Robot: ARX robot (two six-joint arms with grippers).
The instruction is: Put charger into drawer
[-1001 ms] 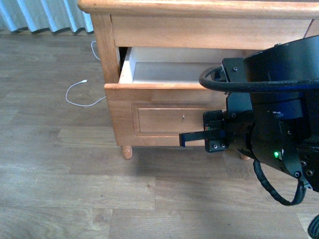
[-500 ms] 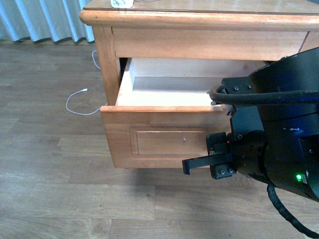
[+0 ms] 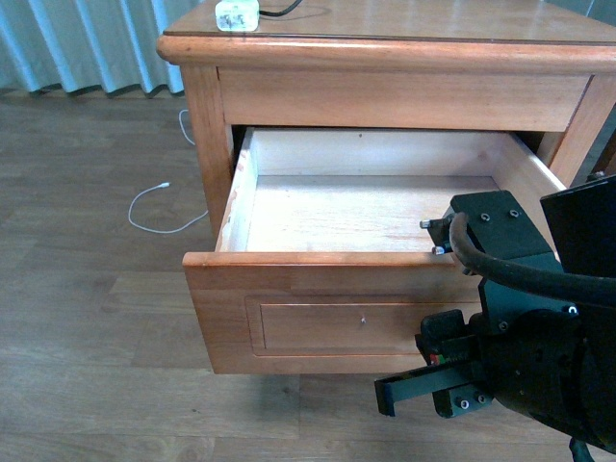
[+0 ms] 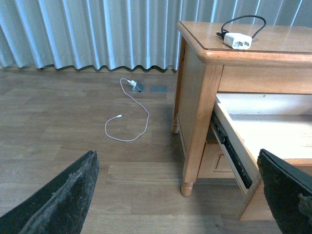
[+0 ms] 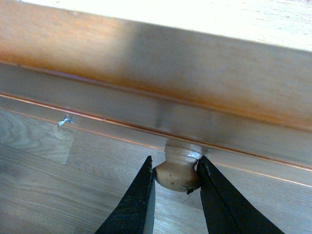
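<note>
One white charger (image 4: 237, 40) lay on top of the nightstand (image 3: 385, 43), the drawer (image 3: 327, 308) below stood open, right gripper (image 5: 175, 165) jaws clamped on its knob (image 5: 176, 174), left gripper (image 4: 176, 152) jaws spread wide, holding nothing

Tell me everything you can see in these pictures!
Small white charger block with black looped cable: one, white and black, on the nightstand top.
Light-wood nightstand: one, honey-brown, on the floor.
Light-wood drawer: one, honey-brown, pulled open.
Round pale wooden knob: one, tan, on the drawer front.
Thin white cable: one, white, on the floor.
Pleated curtain: one, pale blue, behind the nightstand.
Wood-plank floor: one, grey-brown, underneath.
Left hand: one, black, open, holding nothing.
Right hand: one, black, shut on the knob.
</note>
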